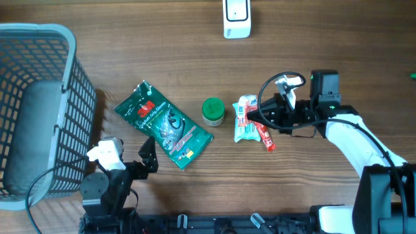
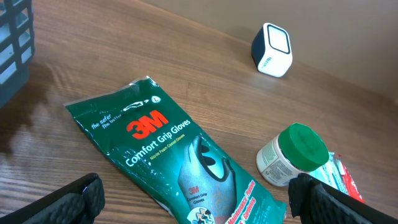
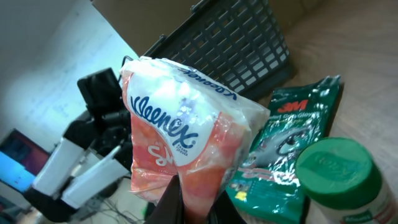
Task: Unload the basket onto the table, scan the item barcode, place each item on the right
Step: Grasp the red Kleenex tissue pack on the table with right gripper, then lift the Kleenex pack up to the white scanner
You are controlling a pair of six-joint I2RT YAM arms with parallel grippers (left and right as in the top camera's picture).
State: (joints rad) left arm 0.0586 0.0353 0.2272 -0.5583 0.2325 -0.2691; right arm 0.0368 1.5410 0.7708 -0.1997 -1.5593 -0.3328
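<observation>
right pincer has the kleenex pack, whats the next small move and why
Probably lift the Kleenex pack and carry it toward the scanner. The right pincer is shut on the pack, and the scanner stands well away from it, so no barcode can face it yet.

Brown wood-grain surface (image 1: 325,58). A grey-blue mesh basket (image 1: 78,117) stands at the left edge of the frame. A green gloves packet (image 1: 164,125) lies flat left of centre, set diagonally. A green-lidded jar (image 1: 212,111) stands upright at centre, apart from it. A white scanner (image 1: 236,17) sits at top centre. A tissue packet (image 1: 246,120) is just right of the jar; contact with the surface cannot be confirmed.
</observation>
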